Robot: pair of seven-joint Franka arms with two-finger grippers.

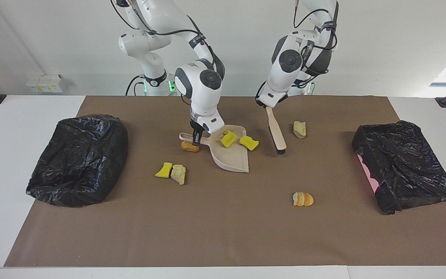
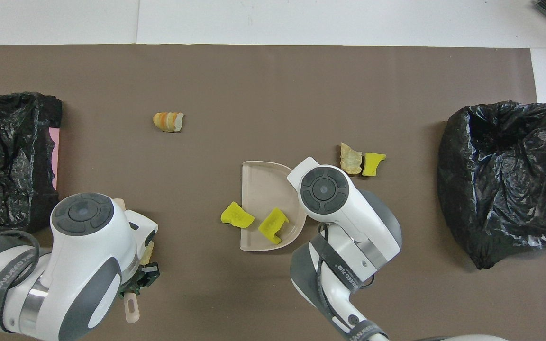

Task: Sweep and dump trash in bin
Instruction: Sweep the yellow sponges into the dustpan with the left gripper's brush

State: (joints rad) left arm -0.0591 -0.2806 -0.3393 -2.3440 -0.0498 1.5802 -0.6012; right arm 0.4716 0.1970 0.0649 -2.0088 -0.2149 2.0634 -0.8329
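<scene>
My right gripper [image 1: 196, 136] is shut on the handle of the beige dustpan [image 1: 234, 159], which lies flat on the mat. One yellow sponge bit [image 1: 229, 138] sits in the pan. Another yellow bit [image 1: 249, 143] lies at the pan's side edge, on the mat in the overhead view [image 2: 236, 215]. A brown lump [image 1: 190, 146] lies under the pan's handle. My left gripper [image 1: 268, 105] is shut on the beige brush [image 1: 276, 133], bristles down by the mat, beside a beige chunk [image 1: 299, 129]. A yellow bit [image 1: 163, 170], a beige chunk [image 1: 178, 174] and an orange-white striped piece [image 1: 302, 199] lie farther out.
A black-bagged bin [image 1: 78, 159] stands at the right arm's end of the brown mat. Another black-bagged bin [image 1: 405, 166], with a pink side showing, stands at the left arm's end.
</scene>
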